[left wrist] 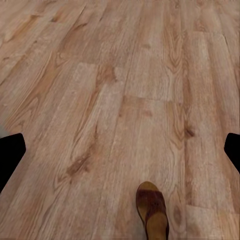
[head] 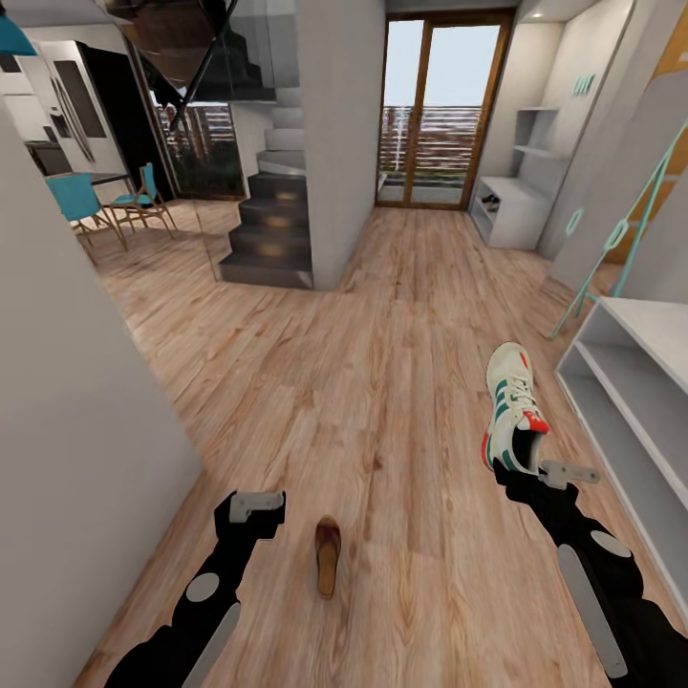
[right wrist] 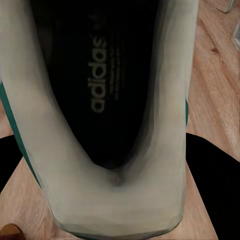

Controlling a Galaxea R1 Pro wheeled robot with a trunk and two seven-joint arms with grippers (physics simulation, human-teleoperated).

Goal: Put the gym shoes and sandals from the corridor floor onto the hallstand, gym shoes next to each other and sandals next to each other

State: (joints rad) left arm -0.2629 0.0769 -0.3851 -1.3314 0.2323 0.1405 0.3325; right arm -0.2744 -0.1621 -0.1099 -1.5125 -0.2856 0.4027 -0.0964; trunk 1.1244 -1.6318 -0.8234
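One gym shoe (head: 514,409) was held by the right gripper (head: 531,470), whose fingers were clamped on the heel end, so the shoe stood out in front of the arm above the corridor floor (head: 382,382); in the right wrist view the dark insole with its printed brand name was seen from very close. The left gripper (head: 256,505) hung with its fingers apart and nothing between them, and one sandal (head: 328,555) lay on the planks just beside it, toward the middle. My judgement is that the grip on the heel alone was risky: the long toe part could make the shoe turn or slip out during the swing to the hallstand (head: 631,401), which stood close on the right side with its open shelves. The base could also roll over the sandal if it moved forward. The floor was smooth light wood planks. Further away were dark stairs (head: 272,234), a glass door (head: 440,115), blue chairs (head: 105,203) and another low white unit (head: 511,212).
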